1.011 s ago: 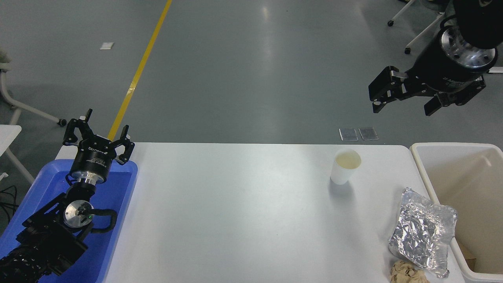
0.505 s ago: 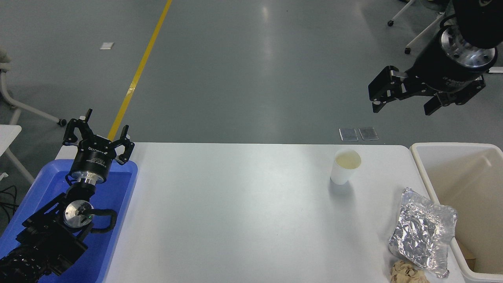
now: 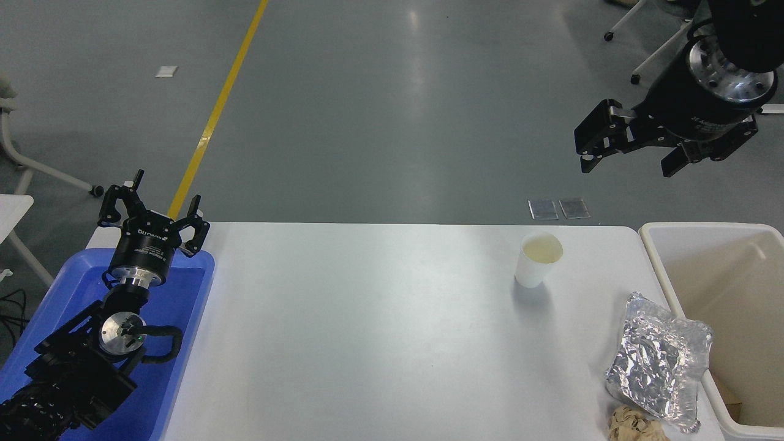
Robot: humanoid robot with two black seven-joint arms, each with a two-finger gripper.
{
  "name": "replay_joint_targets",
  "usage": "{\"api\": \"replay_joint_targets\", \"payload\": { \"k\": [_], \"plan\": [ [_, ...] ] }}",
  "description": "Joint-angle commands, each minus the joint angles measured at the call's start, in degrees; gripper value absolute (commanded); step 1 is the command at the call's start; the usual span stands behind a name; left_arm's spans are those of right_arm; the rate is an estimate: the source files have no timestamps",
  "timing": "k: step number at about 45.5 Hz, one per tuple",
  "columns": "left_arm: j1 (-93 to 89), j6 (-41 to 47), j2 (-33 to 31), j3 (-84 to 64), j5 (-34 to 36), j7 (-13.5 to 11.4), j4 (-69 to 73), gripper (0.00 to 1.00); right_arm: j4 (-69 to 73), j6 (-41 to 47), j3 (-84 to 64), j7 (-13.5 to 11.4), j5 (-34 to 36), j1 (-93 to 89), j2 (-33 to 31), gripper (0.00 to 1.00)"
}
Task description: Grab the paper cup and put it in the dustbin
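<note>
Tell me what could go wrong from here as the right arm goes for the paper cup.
1. The paper cup stands upright, light and thin-walled; an off-centre approach by the open right gripper could tip it, or a hard squeeze could crush it.
2. The crumpled foil bag leans against the rim of the dustbin, so a low carry from cup to bin might snag it.
3. The brown paper ball lies at the table's near edge and could be knocked off.

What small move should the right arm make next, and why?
Probably bring the right gripper down toward the paper cup: it hangs open and empty high above the table, while the cup stands upright and untouched beside the dustbin.
</note>
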Motion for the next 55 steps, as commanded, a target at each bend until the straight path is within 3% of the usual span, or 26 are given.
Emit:
{"api": "replay_joint_targets", "payload": {
  "k": [1,25,38,55],
  "plan": [
    [0.0,0.0,0.1,0.0,0.0,-0.1,0.0,0.98,-0.1,0.0,-0.5,0.0,3.0,0.0,0.1,1.00],
    [0.0,-0.1,0.0,0.0,0.0,0.0,0.0,0.98,-3.1,-0.1,1.8,0.0,3.2,-9.8,0.4,1.00],
    [0.0,-0.1,0.0,0.1,0.0,-0.1,0.0,0.98,-6.8,-25.1,1.9,-0.1,2.4,-22.8,0.9,1.00],
    [0.0,-0.1,0.0,0.1,0.0,-0.1,0.0,0.98,-26.6,-30.5,5.7,-0.2,1.0,-42.4,4.2,1.00]
  ]
}}
